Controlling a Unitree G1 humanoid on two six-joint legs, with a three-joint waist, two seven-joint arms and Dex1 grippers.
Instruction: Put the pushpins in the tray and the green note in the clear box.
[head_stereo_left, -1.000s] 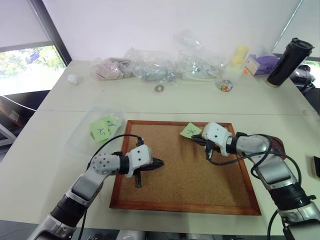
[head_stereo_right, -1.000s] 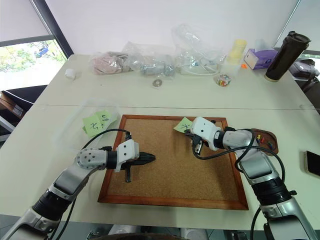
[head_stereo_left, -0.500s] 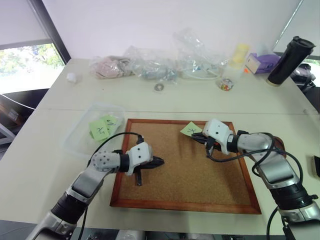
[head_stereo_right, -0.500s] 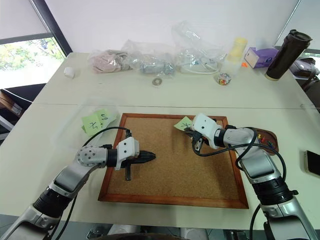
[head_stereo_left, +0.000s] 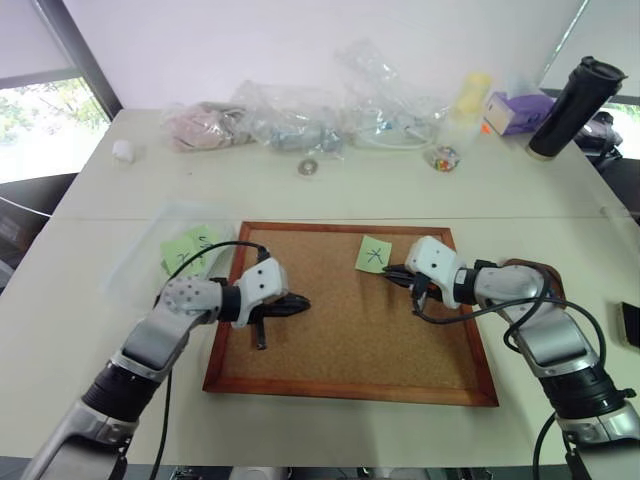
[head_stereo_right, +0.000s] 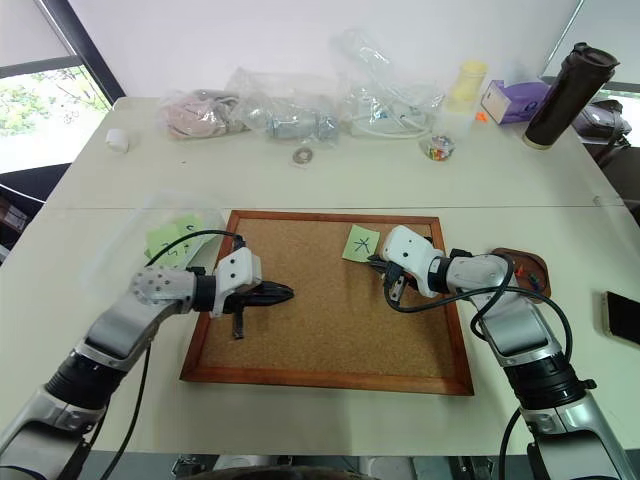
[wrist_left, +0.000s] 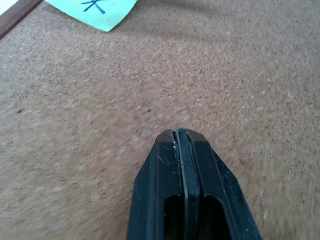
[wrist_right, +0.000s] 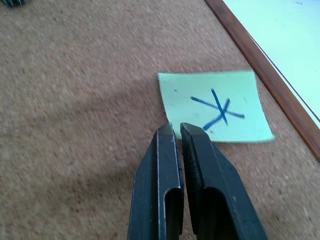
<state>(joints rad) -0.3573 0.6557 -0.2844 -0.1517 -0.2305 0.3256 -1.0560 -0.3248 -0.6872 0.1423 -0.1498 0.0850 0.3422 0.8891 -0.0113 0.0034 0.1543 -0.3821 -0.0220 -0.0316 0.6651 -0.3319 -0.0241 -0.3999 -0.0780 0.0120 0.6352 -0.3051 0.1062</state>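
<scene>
One cork board (head_stereo_left: 350, 320) in a wooden frame lies on the pale counter (head_stereo_left: 400, 200) nearest the robot, and both arms reach in over it. The left tool (head_stereo_left: 296, 303) hovers over the left part of the cork, its two black fingers pressed together with nothing between them. The right tool (head_stereo_left: 391, 272) hovers over the upper middle of the board, its fingers drawn narrow with only a slit between them and the near corner of the green note (head_stereo_left: 374, 254) gripped there.

That note (the one with the dark cross mark) is held by its corner over the cork near the board's far rail, one single sheet. The right wrist view shows it reaching past the fingertips (wrist_right: 172, 132), close to the frame.

To the right of the board, partly hidden by the right forearm, sits one dark brown tray (head_stereo_right: 530, 268); small coloured specks show on it, too small to count or name for certain.

To the left of the board lies one clear box (head_stereo_left: 150, 255), and two pale-green scribbled notes (head_stereo_left: 188, 248) lie in it.

Farther back along the counter runs a row of clear plastic bags (head_stereo_left: 300, 115), one small metal ring (head_stereo_left: 308, 167), one small jar of coloured bits (head_stereo_left: 443, 157), one purple tissue box (head_stereo_left: 510, 112) and one tall dark tumbler (head_stereo_left: 565, 108).
</scene>
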